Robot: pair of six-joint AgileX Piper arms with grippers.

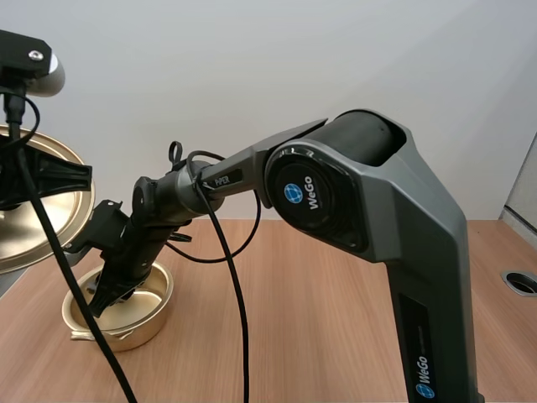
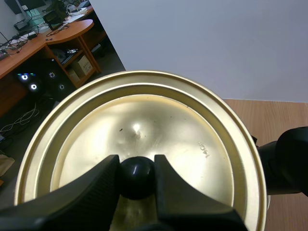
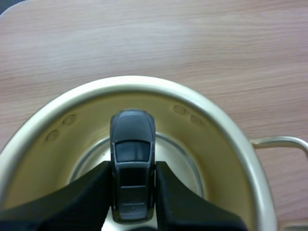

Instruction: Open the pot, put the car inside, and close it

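The left fingers (image 2: pixel 86 190) are clamping the black knob (image 2: pixel 137 174) of the round gold metal lid (image 2: pixel 144 120), holding it aloft left of the open gold metal pot (image 3: pixel 219 144). The right fingers (image 3: pixel 82 197) are gripping the dark grey toy car (image 3: pixel 132 144) inside that pot's rim.

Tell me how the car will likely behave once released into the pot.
The car, pinched by its sides in the right gripper, looks rigid and glossy, so it may slip in the grip. Its wheels are hidden; if they turn, it probably rolls lengthwise until the pot wall stops it.
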